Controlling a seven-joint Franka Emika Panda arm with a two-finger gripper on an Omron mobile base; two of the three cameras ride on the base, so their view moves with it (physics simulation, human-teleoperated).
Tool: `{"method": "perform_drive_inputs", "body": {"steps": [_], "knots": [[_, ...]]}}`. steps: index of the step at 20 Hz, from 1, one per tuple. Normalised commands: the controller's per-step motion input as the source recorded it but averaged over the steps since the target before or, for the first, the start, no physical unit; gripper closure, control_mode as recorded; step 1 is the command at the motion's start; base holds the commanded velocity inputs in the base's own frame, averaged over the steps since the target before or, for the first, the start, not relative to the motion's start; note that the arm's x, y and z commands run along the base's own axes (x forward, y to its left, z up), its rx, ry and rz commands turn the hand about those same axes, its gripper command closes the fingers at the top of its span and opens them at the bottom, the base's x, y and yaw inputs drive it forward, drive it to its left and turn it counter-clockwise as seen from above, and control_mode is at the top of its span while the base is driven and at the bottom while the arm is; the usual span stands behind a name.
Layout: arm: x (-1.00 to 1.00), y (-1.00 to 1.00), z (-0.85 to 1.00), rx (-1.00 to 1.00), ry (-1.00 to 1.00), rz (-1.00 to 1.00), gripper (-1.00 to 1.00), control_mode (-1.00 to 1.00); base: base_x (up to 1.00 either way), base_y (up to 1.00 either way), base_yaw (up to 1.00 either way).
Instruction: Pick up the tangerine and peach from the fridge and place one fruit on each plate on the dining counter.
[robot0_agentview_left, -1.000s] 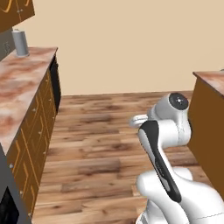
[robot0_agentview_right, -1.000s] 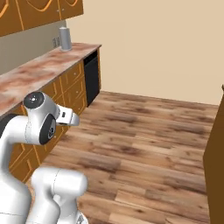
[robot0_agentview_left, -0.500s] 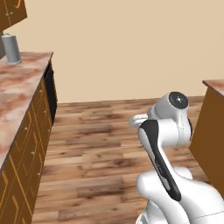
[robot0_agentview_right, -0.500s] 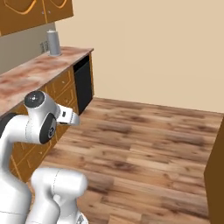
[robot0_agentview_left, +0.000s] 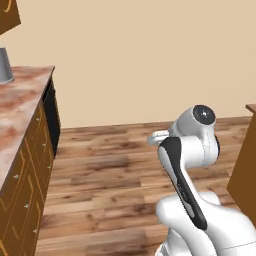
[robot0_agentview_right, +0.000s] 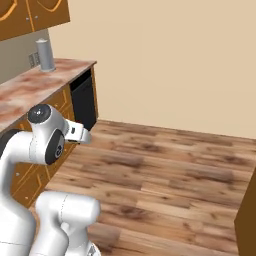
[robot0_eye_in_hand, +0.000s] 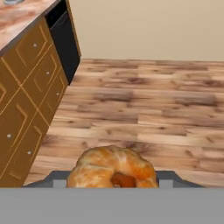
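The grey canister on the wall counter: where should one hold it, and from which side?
Probably around the middle of the canister, coming level from the counter's front edge. It stands upright with straight round sides, close to the wall and under cabinets, so an approach from above looks cramped. The hand is shut on a fruit, which must go first.

Even, diffuse rendered lighting fills all three views, with no visible source and no glare. The beige wall (robot0_agentview_left: 150, 60) is flat and shadowless; the wooden floor (robot0_agentview_right: 165, 170) shows only soft darker patches. Edges look slightly soft and pixelated. In the hand view, the orange fruit (robot0_eye_in_hand: 111, 168) at bottom centre appears blurred.
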Motion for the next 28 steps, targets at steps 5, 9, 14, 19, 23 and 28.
{"method": "perform_drive_inputs", "body": {"steps": [5, 9, 14, 19, 23, 28], "knots": [[0.00, 0.00, 0.00, 0.00, 0.00, 0.00, 1.00, 1.00, 0.85, 0.12, -0.06], [0.00, 0.00, 0.00, 0.00, 0.00, 0.00, 1.00, 1.00, 0.78, 0.11, -0.24], [0.00, 0.00, 0.00, 0.00, 0.00, 0.00, 1.00, 1.00, 0.65, 0.16, -0.40], [0.00, 0.00, 0.00, 0.00, 0.00, 0.00, 1.00, 1.00, 0.67, 0.19, -0.38], [0.00, 0.00, 0.00, 0.00, 0.00, 0.00, 1.00, 1.00, 0.74, 0.23, -0.31], [0.00, 0.00, 0.00, 0.00, 0.00, 0.00, 1.00, 1.00, 0.77, 0.27, -0.29]]}}
